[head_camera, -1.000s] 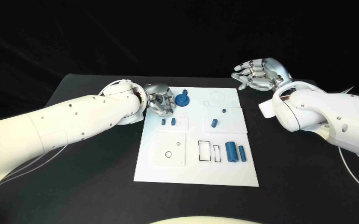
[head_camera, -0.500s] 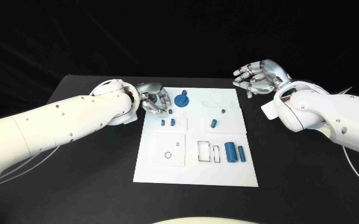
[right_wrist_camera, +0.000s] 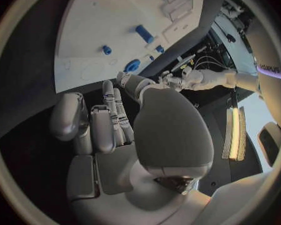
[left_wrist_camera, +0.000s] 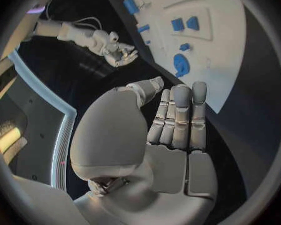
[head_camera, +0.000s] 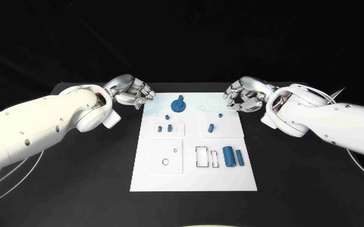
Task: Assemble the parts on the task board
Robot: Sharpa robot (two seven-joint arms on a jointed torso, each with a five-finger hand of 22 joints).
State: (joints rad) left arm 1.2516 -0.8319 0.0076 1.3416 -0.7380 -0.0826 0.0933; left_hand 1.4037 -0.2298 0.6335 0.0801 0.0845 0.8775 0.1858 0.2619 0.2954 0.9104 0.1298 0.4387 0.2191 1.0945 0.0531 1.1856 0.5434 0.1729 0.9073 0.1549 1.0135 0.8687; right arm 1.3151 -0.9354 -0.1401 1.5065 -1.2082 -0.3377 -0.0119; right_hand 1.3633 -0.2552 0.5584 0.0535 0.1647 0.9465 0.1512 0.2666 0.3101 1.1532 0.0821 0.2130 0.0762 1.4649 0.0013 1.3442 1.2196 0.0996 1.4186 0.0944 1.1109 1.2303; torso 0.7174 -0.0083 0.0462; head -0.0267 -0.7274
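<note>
Lying lengthwise from near to far edge of the table, the task board (head_camera: 195,172) carries blue parts (head_camera: 232,157). Left hand (head_camera: 132,91) and right hand (head_camera: 244,94) flank its far corners, fingers curled, empty.

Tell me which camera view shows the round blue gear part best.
The head view: the round blue gear part sits unobstructed near the far edge of the task board. The left wrist view shows it beyond the left hand, bent by the fisheye. The right wrist view shows it small and partly hidden.
</note>
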